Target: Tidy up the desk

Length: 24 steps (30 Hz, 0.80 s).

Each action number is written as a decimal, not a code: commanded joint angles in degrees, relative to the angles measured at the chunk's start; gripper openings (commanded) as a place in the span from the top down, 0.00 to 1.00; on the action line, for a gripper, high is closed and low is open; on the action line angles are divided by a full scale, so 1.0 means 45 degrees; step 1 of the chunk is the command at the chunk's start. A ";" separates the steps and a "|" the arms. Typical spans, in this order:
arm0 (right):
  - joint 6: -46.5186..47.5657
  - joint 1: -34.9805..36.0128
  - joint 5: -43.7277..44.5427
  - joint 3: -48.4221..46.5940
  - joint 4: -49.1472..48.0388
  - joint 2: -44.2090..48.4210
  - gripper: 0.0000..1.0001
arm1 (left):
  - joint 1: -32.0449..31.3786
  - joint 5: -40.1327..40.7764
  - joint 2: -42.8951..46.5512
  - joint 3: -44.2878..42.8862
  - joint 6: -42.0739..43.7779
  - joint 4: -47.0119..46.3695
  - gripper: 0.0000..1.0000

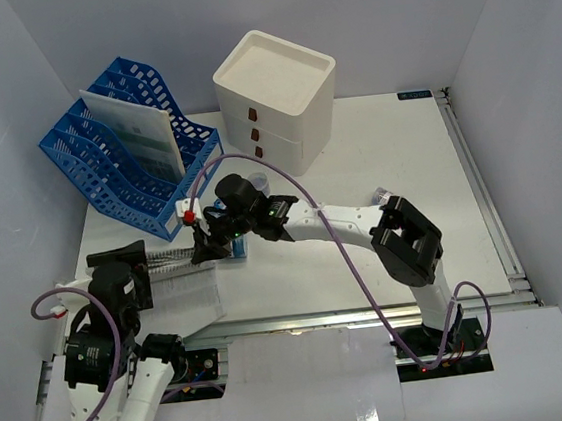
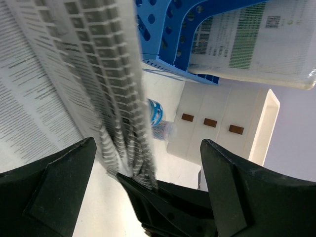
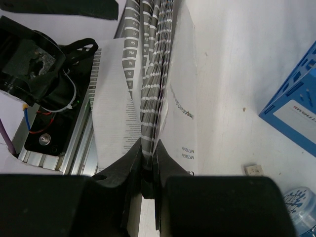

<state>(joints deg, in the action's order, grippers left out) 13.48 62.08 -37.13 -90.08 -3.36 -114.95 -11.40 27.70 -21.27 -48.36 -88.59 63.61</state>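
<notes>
Right wrist view has the right fingers (image 3: pixel 144 160) pinched almost fully together on the thin edge of a tabbed booklet (image 3: pixel 153 74), whose grey index tabs and loose-looking white pages fan away from the grip. From overhead, that booklet sits at the front-left corner of the bench (image 1: pixel 396 158), close to the metal rail. The left fingers (image 1: pixel 124 269) are spread as wide as they go around its other end and hold nothing. I cannot tell whether the far end rests on the bench or hangs free. To my eye the worry is the grip itself: it catches only a narrow strip, so any quick swing could let outer sheets slide out or the whole thing droop and twist. The two arms are also very close together, and a lift or turn might knock the booklet against the open left fingers. If it is bound for the blue file rack (image 1: pixel 115 158) just behind, splayed pages could snag on the dividers. The purple cable (image 1: pixel 256 163) looping over the right arm might drag too.
</notes>
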 commanded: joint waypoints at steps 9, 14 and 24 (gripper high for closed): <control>0.1195 0.0240 0.0015 0.1547 -0.0626 0.2620 0.92 | 0.0007 -0.0746 -0.1287 -0.0270 -0.0600 0.0988 0.02; 0.1975 0.0515 0.0297 0.2524 -0.0541 0.3330 0.92 | -0.0006 -0.0925 -0.1416 -0.0148 -0.0556 0.0412 0.05; 0.2042 0.0539 0.0574 0.2649 -0.0137 0.4419 0.92 | 0.0013 -0.2498 -0.1321 0.0023 0.0325 0.0299 0.39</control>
<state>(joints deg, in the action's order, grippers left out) 21.55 64.10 -32.70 -76.93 -1.29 -99.74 -11.40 20.40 -27.93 -48.50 -89.25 66.11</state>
